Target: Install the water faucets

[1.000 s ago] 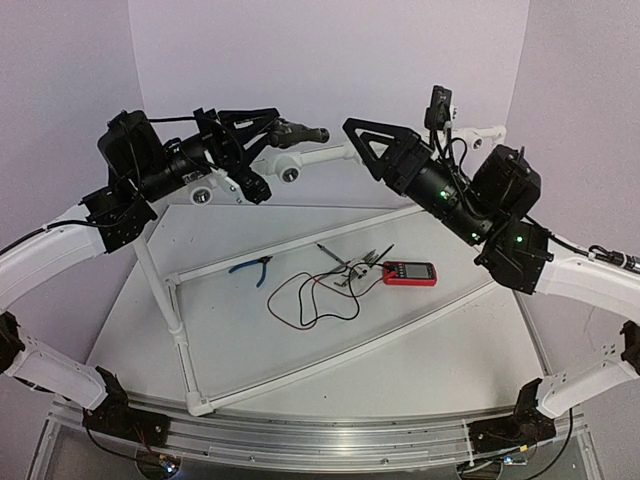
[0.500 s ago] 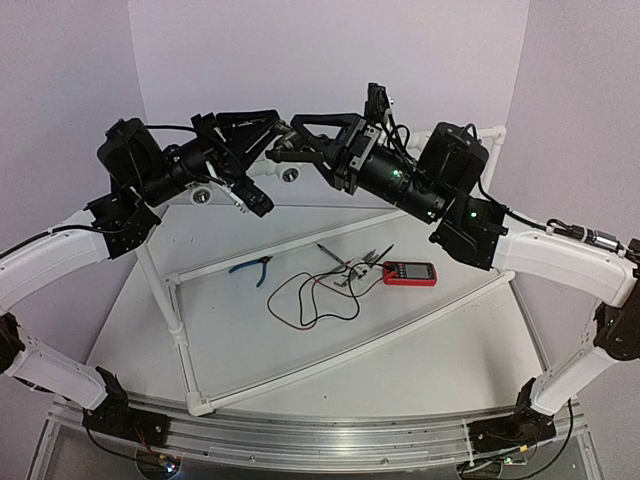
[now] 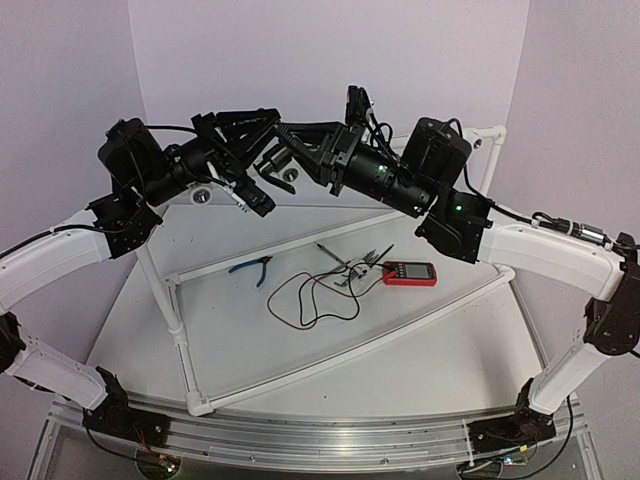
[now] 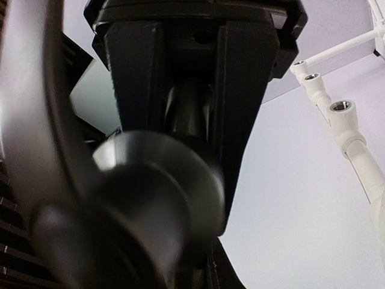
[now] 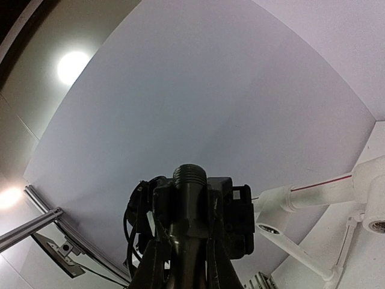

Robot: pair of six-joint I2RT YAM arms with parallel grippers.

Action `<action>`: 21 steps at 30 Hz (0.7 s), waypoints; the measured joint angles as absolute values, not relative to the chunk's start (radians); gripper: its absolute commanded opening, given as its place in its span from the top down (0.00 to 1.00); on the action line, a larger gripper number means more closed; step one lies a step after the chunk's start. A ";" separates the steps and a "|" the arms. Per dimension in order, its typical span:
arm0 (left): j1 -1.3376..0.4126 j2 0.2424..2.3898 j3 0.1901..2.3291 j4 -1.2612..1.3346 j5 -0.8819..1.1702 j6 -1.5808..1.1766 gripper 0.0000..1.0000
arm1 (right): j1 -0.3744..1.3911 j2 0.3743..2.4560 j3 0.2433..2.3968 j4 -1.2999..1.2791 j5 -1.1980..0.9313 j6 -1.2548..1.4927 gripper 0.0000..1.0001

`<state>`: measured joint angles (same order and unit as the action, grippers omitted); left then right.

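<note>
The dark water faucet [image 3: 276, 157] hangs in the air in front of the white pipe frame [image 3: 165, 290], with both grippers on it. My left gripper [image 3: 266, 160] is shut on it from the left. From the right, my right gripper [image 3: 287, 148] is shut on its body. In the right wrist view the faucet [image 5: 190, 198] points its threaded end up between my fingers [image 5: 149, 265], with the left gripper's black body behind. In the left wrist view a blurred round part of the faucet [image 4: 156, 180] fills the foreground, and the right gripper's fingers [image 4: 243, 90] flank its body.
White pipe sockets [image 3: 291, 175] [image 4: 341, 107] [image 5: 269, 229] sit on the upper rail just behind the faucet. On the table lie blue-handled pliers [image 3: 252, 267], a red multimeter [image 3: 409, 272] with its leads [image 3: 310, 295], and small metal tools [image 3: 335, 257].
My right arm moved a short way left up to the faucet, and its jaws went from wide open to shut on it. The left gripper kept its hold, tilting slightly.
</note>
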<state>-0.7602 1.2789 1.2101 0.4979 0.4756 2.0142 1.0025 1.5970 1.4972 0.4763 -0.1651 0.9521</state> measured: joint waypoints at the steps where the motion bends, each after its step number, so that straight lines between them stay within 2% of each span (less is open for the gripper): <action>1: -0.760 1.279 1.211 0.502 0.475 2.016 1.00 | 1.003 1.599 1.497 0.476 -0.169 0.956 1.00; 10: -0.760 1.280 1.211 0.503 0.474 2.016 0.98 | 1.005 1.599 1.498 0.475 -0.158 0.928 1.00; 12: -0.760 1.280 1.211 0.499 0.473 2.016 0.66 | 1.005 1.599 1.498 0.472 -0.158 0.921 1.00; 13: -0.760 1.280 1.211 0.496 0.472 2.015 0.47 | 1.005 1.598 1.498 0.468 -0.156 0.913 1.00; 15: -0.761 1.278 1.211 0.468 0.465 2.011 0.36 | 1.005 1.588 1.488 0.448 -0.147 0.874 1.00; 21: -0.761 1.276 1.211 0.339 0.392 2.007 0.30 | 1.005 1.488 1.421 0.294 -0.040 0.740 1.00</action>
<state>-0.7612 1.2761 1.2106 0.3391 0.3921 2.0071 1.0050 1.4881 1.4213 0.2943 -0.0404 0.7405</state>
